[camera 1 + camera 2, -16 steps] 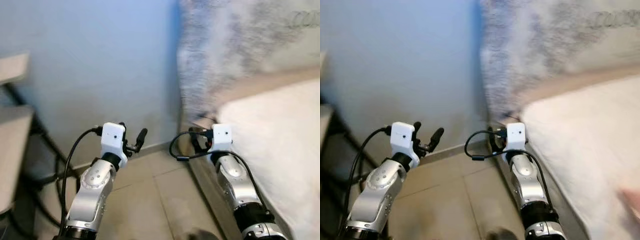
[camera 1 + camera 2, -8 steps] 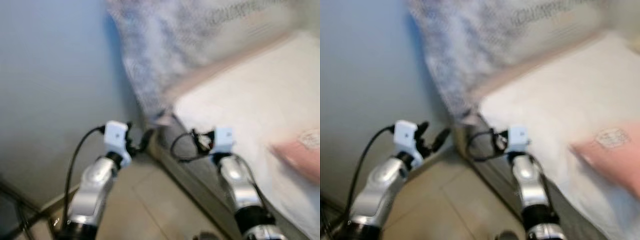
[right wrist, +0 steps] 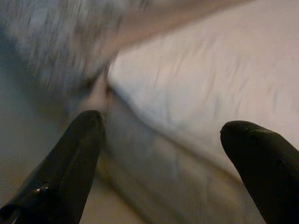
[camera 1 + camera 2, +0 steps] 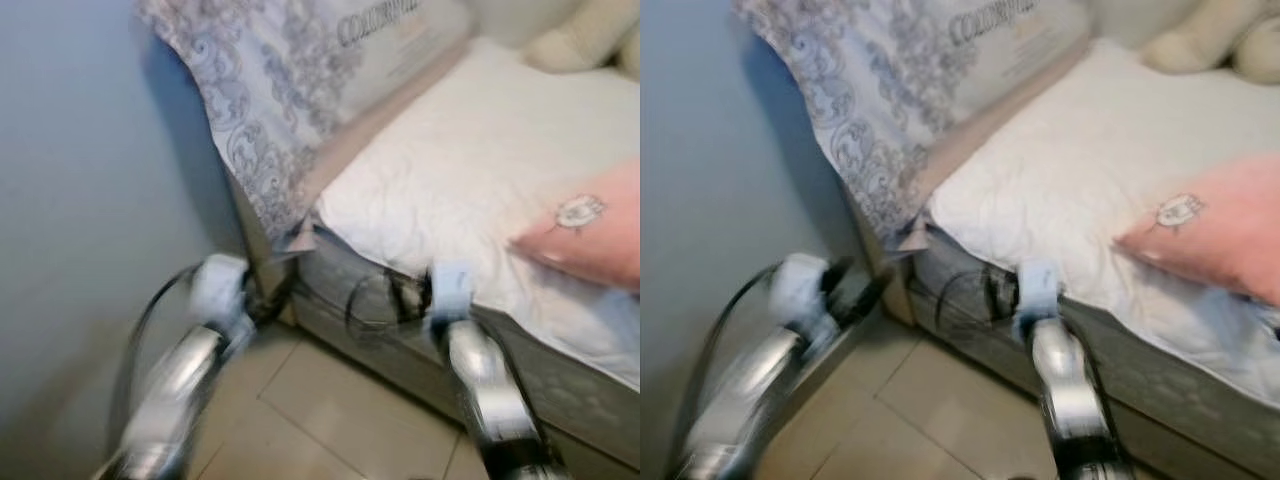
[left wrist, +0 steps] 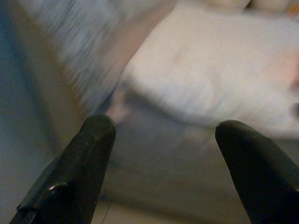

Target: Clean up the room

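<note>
Bed (image 4: 470,180) now ahead of both raised grippers, camera swung right off the wall seen earlier. Left gripper (image 5: 161,135) spread wide, empty, facing the mattress corner. Right gripper (image 3: 166,133) likewise. Beyond, right, pink pillow (image 4: 590,235), somewhat blurred.

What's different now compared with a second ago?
The view has swung from the blue wall toward the bed, bringing a pink pillow into sight. Nothing was grasped or released: the left end effector and right end effector remain open and empty.

Bedroom: bed (image 4: 450,180), patterned pillow (image 4: 290,90)
</note>
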`<state>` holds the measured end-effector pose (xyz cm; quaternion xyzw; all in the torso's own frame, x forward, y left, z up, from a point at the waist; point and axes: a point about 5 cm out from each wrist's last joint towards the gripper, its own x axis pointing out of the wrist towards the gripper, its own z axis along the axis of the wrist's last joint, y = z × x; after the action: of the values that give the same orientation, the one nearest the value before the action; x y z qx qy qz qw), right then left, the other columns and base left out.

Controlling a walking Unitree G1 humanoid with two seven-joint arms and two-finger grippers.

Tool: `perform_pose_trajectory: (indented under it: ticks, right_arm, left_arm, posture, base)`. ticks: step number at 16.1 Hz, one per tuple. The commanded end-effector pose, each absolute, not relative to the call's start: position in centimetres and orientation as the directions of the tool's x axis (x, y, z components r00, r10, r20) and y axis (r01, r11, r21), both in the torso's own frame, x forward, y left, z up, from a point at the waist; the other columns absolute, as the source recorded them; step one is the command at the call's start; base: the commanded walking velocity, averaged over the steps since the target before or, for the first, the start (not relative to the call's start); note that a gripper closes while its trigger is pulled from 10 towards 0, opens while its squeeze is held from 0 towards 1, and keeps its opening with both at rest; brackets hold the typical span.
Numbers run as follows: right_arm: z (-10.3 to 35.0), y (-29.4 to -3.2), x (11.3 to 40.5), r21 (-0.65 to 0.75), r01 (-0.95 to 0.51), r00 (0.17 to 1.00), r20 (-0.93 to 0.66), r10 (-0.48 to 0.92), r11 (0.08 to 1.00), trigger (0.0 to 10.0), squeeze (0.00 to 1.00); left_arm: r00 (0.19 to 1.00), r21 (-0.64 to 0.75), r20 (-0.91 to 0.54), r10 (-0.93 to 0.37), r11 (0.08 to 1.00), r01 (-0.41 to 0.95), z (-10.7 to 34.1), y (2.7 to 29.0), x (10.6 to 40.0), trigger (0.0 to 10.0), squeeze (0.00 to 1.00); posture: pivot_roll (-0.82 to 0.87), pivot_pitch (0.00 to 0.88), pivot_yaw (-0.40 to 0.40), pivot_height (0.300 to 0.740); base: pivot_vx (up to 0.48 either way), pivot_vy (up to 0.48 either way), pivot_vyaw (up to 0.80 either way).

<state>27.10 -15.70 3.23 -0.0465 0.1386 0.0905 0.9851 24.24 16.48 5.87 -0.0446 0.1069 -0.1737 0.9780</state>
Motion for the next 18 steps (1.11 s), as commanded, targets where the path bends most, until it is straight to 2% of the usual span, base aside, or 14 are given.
perform_pose_trajectory:
  ticks: [1, 3, 5, 8, 10, 12, 14, 18]
  right_arm:
    - [3.3, -17.4, 26.2, -0.114, -0.199, 0.939, -0.305, 0.157, 0.973, 10.0, 0.00]
    - [3.7, -18.7, 25.8, -0.115, -0.166, 0.950, -0.286, 0.128, 0.979, 10.0, 0.00]
    - [4.4, -18.8, 26.5, -0.101, -0.137, 0.962, -0.253, 0.107, 0.985, 10.0, 0.00]
    - [6.1, -17.7, 27.5, -0.079, -0.106, 0.985, -0.143, 0.094, 0.991, 10.0, 0.00]
    - [7.6, -18.1, 27.5, -0.112, -0.041, 0.999, -0.009, 0.040, 0.993, 10.0, 0.00]
    - [8.3, -19.3, 27.3, -0.088, 0.071, 0.997, 0.046, -0.067, 0.994, 10.0, 0.00]
    - [8.2, -19.4, 27.3, -0.092, 0.082, 0.996, 0.040, -0.079, 0.992, 10.0, 0.01]
    - [8.8, -18.6, 28.4, -0.098, 0.067, 0.997, 0.047, -0.062, 0.993, 10.0, 0.00]
  left_arm:
    - [0.913, -0.111, -0.187, -0.362, 0.931, 0.347, 6.0, 17.0, 23.2, 10.0, 0.00]
    - [0.896, -0.080, -0.200, -0.396, 0.918, 0.388, 5.9, 17.4, 22.2, 10.0, 0.00]
    - [0.892, -0.080, -0.174, -0.418, 0.909, 0.410, 6.3, 17.1, 22.8, 10.0, 0.00]
    - [0.900, -0.099, -0.096, -0.426, 0.903, 0.417, 7.6, 16.1, 24.5, 10.0, 0.00]
    - [0.919, -0.102, -0.019, -0.393, 0.915, 0.389, 8.5, 16.2, 24.9, 10.0, 0.00]
    - [0.921, -0.092, 0.063, -0.385, 0.916, 0.389, 9.9, 15.7, 25.2, 10.0, 0.00]
    - [0.917, -0.096, 0.070, -0.392, 0.913, 0.397, 10.1, 15.4, 25.3, 10.0, 0.00]
    - [0.973, -0.053, 0.012, -0.230, 0.972, 0.230, 9.6, 17.3, 27.1, 10.0, 0.00]
  posture:
    - [-0.15, 0.000, 0.109, 0.740]
    - [-0.15, 0.000, 0.106, 0.740]
    - [-0.15, 0.000, 0.107, 0.740]
    - [-0.17, 0.000, 0.107, 0.740]
    - [-0.18, 0.000, 0.112, 0.740]
    - [-0.19, 0.000, 0.117, 0.740]
    - [-0.19, 0.000, 0.118, 0.740]
    - [-0.19, 0.000, 0.124, 0.740]
  base:
    - [0.000, 0.000, -0.64]
    - [0.000, 0.000, 0.00]
    - [0.000, -0.199, 0.00]
    - [0.000, -0.455, -0.74]
    - [0.000, -0.399, -0.68]
    - [0.000, -0.341, -0.71]
    - [0.000, -0.352, -0.75]
    - [0.000, 0.000, -0.18]
